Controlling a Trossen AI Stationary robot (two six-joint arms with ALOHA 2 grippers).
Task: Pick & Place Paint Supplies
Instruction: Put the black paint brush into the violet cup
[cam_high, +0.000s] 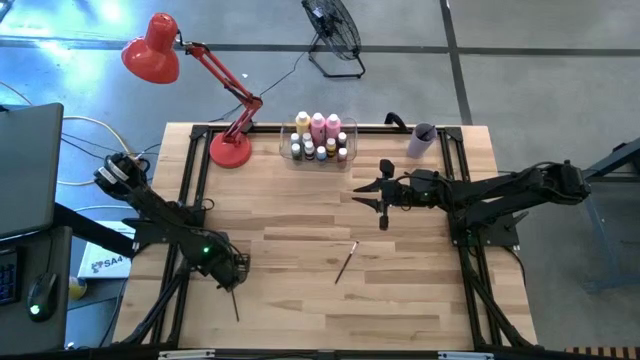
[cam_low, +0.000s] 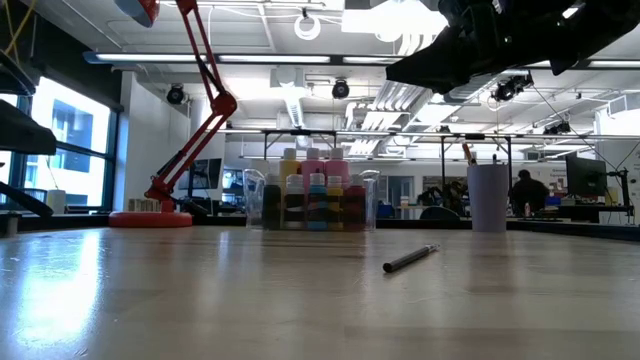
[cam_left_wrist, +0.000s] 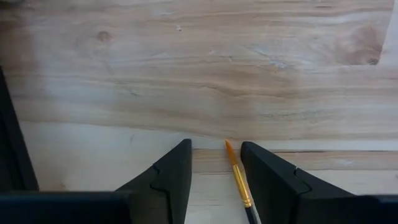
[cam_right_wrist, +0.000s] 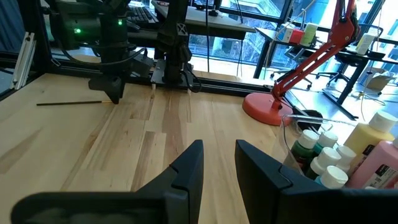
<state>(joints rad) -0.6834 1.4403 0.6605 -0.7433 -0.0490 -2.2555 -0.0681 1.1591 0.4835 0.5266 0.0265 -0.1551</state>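
A: Where are the paint supplies?

B: One paintbrush (cam_left_wrist: 239, 183) lies flat on the wooden desk (cam_high: 300, 210) near the front left corner, its orange ferrule between the two fingers of the left gripper (cam_high: 234, 282). The dark handle trails out past the gripper toward the front edge.

A: Is that brush being grasped?

B: The fingers (cam_left_wrist: 171, 180) stand on either side of it with desk showing between the brush and one finger; whether they pinch it cannot be told.

A: Any other brushes?

B: A second paintbrush (cam_high: 346, 262) lies loose on the desk's middle, slightly right of centre, tilted, well apart from both grippers. In the low view it is a dark stick (cam_low: 410, 258) on the wood.

A: And the bottles?

B: They stand together in a clear bin (cam_high: 320, 140) at the back edge: taller pink and yellow bottles (cam_high: 318, 126) behind, tiny white-capped bottles (cam_high: 322, 152) in front.

A: The other arm?

B: The right gripper (cam_high: 383, 212) hangs above the desk, right of centre, in front of the bin. Its fingers (cam_right_wrist: 186, 171) are parted with bare desk between them, grasping nothing.

A: What else is there?

B: A red desk lamp (cam_high: 200, 90) at the back left, a lilac cup (cam_high: 421, 139) at the back right.
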